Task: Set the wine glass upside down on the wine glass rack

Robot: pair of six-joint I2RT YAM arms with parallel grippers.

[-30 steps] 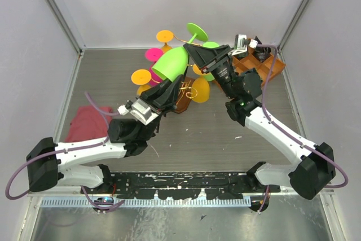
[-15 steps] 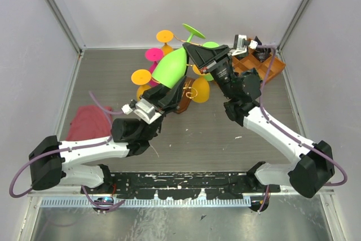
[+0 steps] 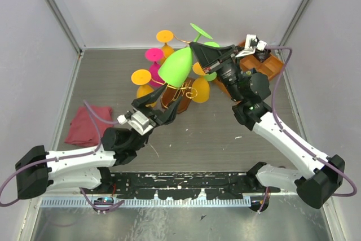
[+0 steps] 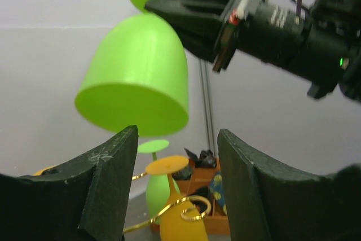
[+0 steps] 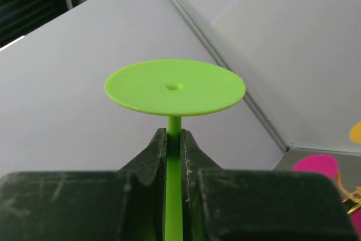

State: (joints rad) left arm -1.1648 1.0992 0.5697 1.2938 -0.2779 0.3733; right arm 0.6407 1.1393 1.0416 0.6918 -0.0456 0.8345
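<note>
The right gripper (image 5: 174, 139) pinches the lime-green plastic wine glass (image 3: 176, 65) by its stem; the left gripper (image 4: 176, 139) gapes wide below the bowl, empty

Plain pale grey walls (image 3: 169, 4), metal corner posts (image 3: 56, 9), brushed grey table (image 3: 208, 134), soft even light

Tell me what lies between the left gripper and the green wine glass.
Nothing: the left wrist view shows only bare air between the left gripper and the green wine glass.
</note>
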